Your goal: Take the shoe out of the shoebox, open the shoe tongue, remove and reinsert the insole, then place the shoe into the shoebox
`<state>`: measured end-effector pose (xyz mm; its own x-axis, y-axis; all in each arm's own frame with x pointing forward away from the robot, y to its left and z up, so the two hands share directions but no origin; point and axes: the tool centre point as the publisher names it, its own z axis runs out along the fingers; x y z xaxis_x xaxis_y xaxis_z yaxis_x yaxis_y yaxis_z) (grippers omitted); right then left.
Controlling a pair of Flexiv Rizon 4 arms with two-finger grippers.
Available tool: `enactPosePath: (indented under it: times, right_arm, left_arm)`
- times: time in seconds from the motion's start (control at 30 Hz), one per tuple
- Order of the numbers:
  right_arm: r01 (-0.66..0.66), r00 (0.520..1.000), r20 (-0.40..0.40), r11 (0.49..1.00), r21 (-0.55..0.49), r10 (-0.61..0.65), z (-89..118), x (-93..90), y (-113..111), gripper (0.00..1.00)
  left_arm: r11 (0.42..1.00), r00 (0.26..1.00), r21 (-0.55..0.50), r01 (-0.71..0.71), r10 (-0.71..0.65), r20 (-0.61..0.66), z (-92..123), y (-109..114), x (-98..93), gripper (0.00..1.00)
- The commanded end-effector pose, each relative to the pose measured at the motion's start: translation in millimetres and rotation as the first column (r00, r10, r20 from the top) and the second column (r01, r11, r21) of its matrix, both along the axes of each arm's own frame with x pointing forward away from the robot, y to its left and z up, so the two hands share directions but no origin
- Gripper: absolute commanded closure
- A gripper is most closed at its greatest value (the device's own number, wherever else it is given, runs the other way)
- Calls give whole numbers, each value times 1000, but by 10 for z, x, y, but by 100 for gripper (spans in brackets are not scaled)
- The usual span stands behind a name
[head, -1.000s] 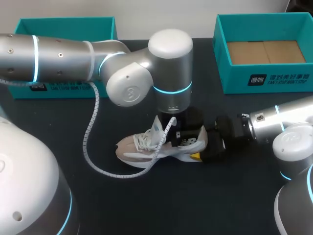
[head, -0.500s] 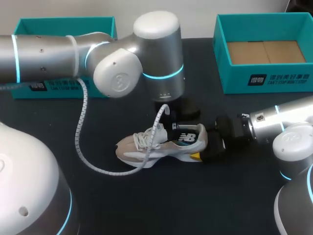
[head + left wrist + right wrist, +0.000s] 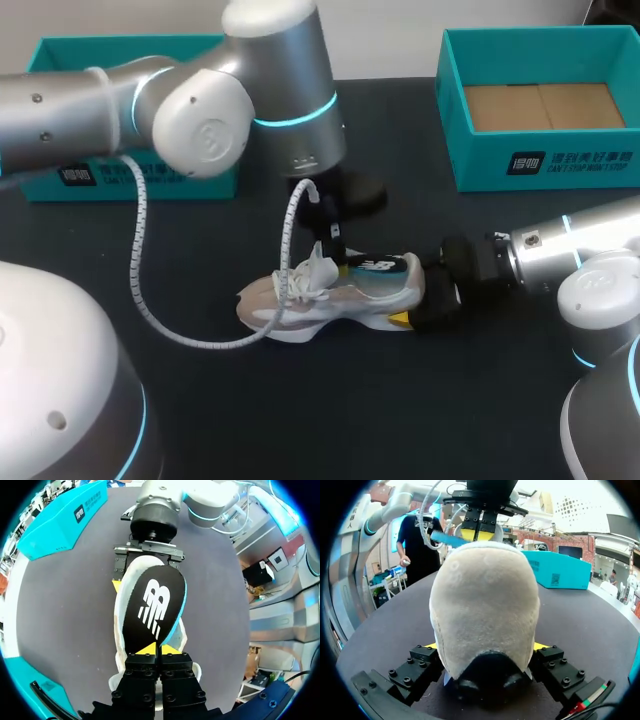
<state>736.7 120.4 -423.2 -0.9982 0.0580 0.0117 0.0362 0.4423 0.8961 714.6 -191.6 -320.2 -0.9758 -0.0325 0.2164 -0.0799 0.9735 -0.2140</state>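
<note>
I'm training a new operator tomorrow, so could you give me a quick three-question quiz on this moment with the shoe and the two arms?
1. True or false: the shoe lies in the right shoebox.
2. What is the left gripper shut on? A) a sock B) the insole C) a shoehorn
3. Which end of the shoe does the right gripper clamp?
Key: 1 false, it stands on the table; 2 B; 3 the heel.
</note>
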Motion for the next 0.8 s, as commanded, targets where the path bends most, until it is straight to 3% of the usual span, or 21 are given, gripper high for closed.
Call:
enactPosePath:
  times: [0.03,0.27,0.8]
  right_arm:
    - [2,1000,0,1000,-5,-2,-34,4,49,100]
    - [2,1000,0,1000,-5,-2,-34,4,49,100]
    - [2,1000,0,1000,-5,-2,-34,4,49,100]
  left_arm:
    - [999,1000,-34,7,-7,0,100,23,-54,100]
    - [997,999,-59,40,-41,-14,176,-146,-136,100]
    - [995,996,-52,86,-88,-34,104,-463,-145,100]
